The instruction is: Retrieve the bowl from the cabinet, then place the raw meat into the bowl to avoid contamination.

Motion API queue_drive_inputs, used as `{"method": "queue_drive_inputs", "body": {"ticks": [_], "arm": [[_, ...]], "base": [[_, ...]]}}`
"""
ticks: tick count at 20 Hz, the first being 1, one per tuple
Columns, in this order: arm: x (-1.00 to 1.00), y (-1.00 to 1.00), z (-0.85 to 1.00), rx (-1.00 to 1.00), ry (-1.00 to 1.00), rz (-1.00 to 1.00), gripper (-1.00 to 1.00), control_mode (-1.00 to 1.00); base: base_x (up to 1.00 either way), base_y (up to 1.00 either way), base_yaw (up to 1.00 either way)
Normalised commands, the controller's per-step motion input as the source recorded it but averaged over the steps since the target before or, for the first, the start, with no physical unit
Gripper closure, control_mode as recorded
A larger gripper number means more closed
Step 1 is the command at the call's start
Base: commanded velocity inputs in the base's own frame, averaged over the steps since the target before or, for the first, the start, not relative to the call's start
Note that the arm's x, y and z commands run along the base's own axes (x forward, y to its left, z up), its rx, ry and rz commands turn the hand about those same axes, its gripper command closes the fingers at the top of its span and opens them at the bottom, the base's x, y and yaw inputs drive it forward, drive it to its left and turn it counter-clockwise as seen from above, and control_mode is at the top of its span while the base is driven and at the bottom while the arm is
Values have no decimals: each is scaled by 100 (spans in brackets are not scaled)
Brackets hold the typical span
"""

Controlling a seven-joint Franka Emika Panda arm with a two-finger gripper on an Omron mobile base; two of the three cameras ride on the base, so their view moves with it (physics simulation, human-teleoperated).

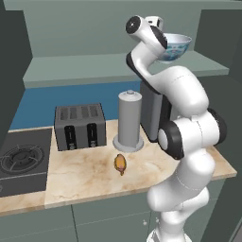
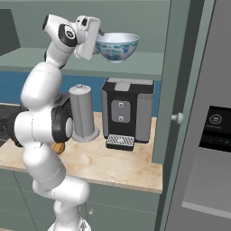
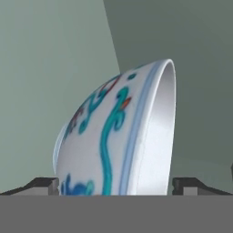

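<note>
Bowl (image 2: 117,46) above cabinet shelf (image 1: 94,66); raw meat (image 1: 120,163) on marble counter (image 1: 85,177).

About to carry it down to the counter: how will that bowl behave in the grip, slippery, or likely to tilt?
The bowl looks glossy and rigid, so probably slick against the fingertips. The gripper seems to straddle its side from rim to near the base, so it may pivot if swung fast. Its rounded, deep body could rock once set down.

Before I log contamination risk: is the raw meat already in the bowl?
No: the raw meat lies on the counter, the bowl up at the shelf.
</note>
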Motion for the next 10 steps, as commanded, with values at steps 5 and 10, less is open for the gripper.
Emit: {"method": "queue_drive_inputs", "body": {"ticks": [5,10], "arm": [[6,-12,-12,0,0,0,-100,-100],[0,-4,-17,0,0,0,-100,-100]], "base": [[0,0,0],[0,0,0]]}}
